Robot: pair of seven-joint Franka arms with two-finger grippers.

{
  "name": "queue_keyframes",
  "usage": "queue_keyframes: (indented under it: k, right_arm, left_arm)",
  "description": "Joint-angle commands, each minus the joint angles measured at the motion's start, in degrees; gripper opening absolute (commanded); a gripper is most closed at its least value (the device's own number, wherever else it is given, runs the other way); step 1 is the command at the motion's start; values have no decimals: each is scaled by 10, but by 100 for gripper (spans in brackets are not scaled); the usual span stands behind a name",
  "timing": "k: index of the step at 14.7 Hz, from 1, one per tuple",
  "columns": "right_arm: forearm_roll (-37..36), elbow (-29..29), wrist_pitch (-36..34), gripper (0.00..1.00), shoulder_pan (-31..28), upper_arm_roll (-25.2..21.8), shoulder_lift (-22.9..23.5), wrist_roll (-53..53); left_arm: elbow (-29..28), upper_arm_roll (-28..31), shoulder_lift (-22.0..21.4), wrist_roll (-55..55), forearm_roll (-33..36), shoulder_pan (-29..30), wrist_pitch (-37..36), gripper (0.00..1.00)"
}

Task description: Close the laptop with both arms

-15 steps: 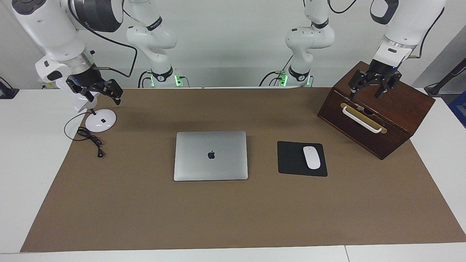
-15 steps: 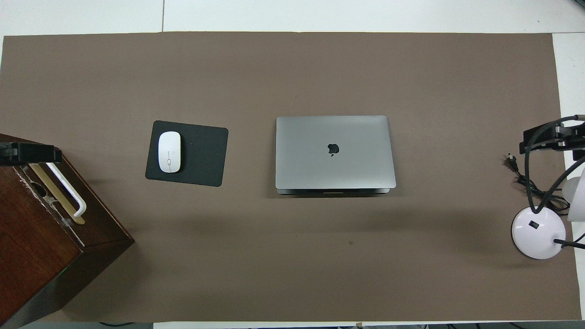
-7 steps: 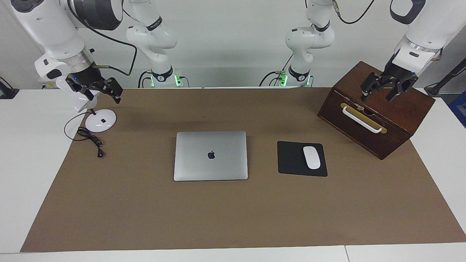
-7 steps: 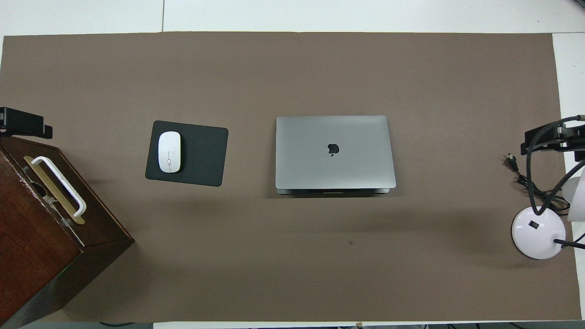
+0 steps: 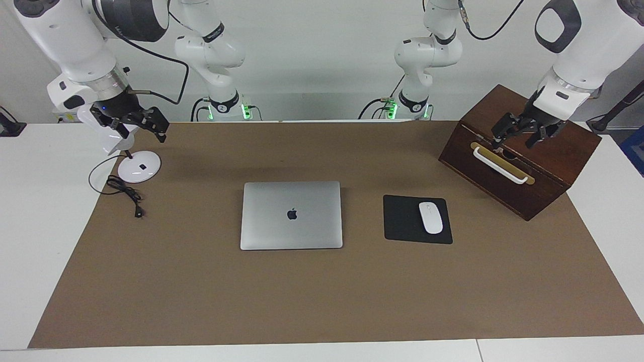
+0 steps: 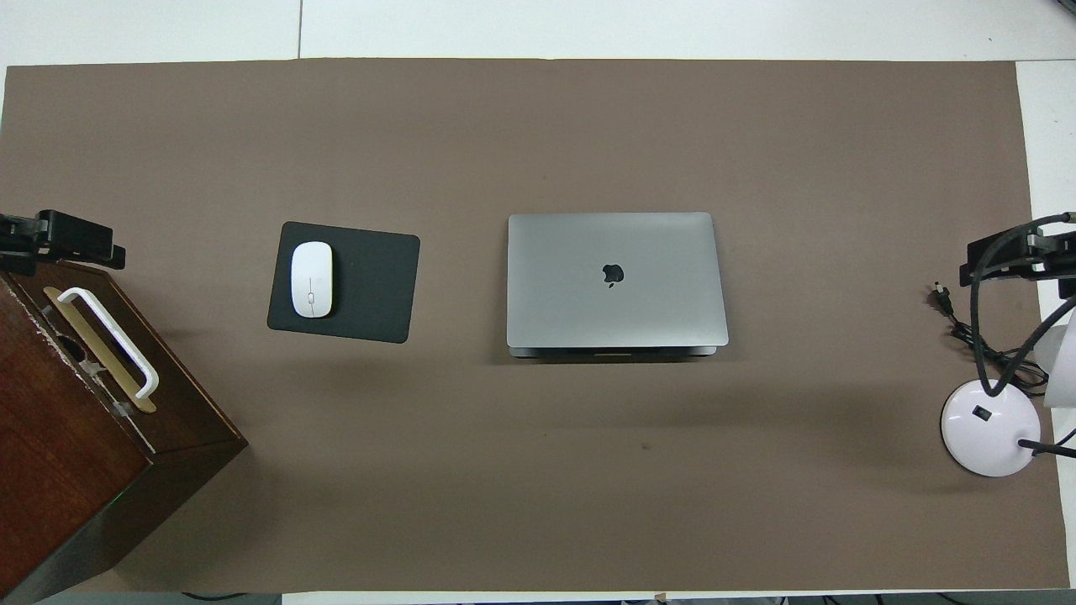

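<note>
The silver-grey laptop lies flat on the brown mat in the middle of the table. Its lid is down and the dark logo faces up; it also shows in the overhead view. My left gripper is open and empty, up over the top front edge of the wooden box, and shows in the overhead view. My right gripper is open and empty, up over the lamp base at the right arm's end, and shows in the overhead view. Both grippers are far from the laptop.
A dark wooden box with a white handle stands at the left arm's end. A black mouse pad with a white mouse lies beside the laptop. A white lamp base and its black cable are at the right arm's end.
My left gripper has swung about over the box and now hangs about as high as before, over its top front edge near the handle. My right gripper has barely moved. The laptop has not moved.
</note>
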Motion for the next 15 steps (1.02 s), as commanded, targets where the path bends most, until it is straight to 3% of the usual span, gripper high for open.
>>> queue_keyframes:
  k: [1, 15]
  right_arm:
    - [-10, -12, -1, 100, -8, 6, -12, -8]
    - [-10, -14, 0, 100, -10, 6, -12, -12]
  left_arm:
    - [-16, -2, -11, -5, 19, -4, -6, 100]
    - [-18, -4, -13, -3, 25, -3, -8, 100]
